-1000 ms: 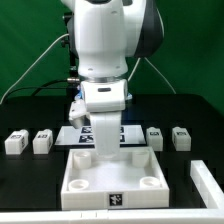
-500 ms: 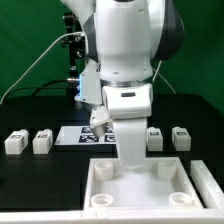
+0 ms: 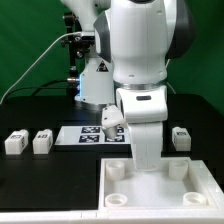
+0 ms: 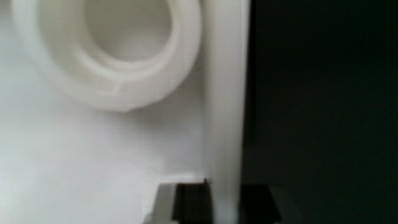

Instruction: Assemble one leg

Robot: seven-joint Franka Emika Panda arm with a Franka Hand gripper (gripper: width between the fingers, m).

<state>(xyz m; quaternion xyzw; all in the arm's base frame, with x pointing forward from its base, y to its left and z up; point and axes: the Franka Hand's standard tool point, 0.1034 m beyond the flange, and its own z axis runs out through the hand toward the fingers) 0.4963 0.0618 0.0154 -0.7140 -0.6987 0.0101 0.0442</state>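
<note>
White panel [image 3: 200,190] fills the lower right of the exterior frame for you, lying flat on the black table [image 3: 40,195], with round sockets [image 3: 117,170] at its corners. Your arm [image 3: 140,50] stands over it, filling the middle and upper right of the frame. The gripper [image 3: 148,166] comes down at the panel's far wall, and from this side you cannot see its fingers. At the left edge of the frame, mid-height, one leg [image 3: 15,143] lies on its side with a second leg [image 3: 42,142] just beside it, both well apart from the panel. A third leg [image 3: 181,136] lies right of the arm, behind the panel's far edge. The marker board [image 3: 80,136] lies between the left pair and the arm.

In the wrist view you get a close, blurred look at the panel: one socket ring, and beside it the panel's wall [image 4: 226,100] running straight between two dark fingertips [image 4: 178,205]. They appear to sit against the wall on both sides, so the gripper looks closed down to the wall's thickness, pinching the panel
</note>
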